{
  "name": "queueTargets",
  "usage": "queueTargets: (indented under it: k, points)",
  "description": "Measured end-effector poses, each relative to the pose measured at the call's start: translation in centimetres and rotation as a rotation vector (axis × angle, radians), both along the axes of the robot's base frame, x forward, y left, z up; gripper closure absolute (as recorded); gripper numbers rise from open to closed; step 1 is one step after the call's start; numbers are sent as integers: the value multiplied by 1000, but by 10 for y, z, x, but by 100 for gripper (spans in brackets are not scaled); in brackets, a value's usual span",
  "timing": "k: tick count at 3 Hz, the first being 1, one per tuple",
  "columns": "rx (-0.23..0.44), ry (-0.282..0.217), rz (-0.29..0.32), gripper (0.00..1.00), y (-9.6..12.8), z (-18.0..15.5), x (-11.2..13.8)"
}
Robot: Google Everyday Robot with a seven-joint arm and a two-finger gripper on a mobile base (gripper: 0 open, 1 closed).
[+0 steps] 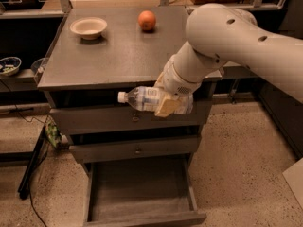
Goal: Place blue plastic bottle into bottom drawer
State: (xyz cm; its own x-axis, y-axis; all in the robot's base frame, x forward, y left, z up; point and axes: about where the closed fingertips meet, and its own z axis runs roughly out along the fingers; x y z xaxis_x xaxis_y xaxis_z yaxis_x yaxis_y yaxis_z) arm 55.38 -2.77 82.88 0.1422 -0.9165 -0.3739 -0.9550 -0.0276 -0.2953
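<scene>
1. My tool (166,106) is clenched on the bottle (141,98), gripping its body at the end away from the cap.
2. The bottle lies level in the air with its white cap pointing to the picture's left.
3. It hangs just in front of the top drawer (94,121), right below the front edge of the desk (118,56).
4. The bottom drawer (147,218) is pulled out, well below the bottle. Its grey tray holds nothing I can see.
5. The middle drawer (118,151) is shut.
6. On the desk at the back are a bowl (88,27) and an orange (147,20), set apart from each other.
</scene>
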Motion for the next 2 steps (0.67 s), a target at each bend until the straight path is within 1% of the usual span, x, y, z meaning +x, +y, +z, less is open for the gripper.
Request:
queueTargets:
  k: [1, 2]
  points:
    - [11, 42, -5, 100, 0, -29, -4]
    - [10, 43, -5, 100, 0, -29, -4]
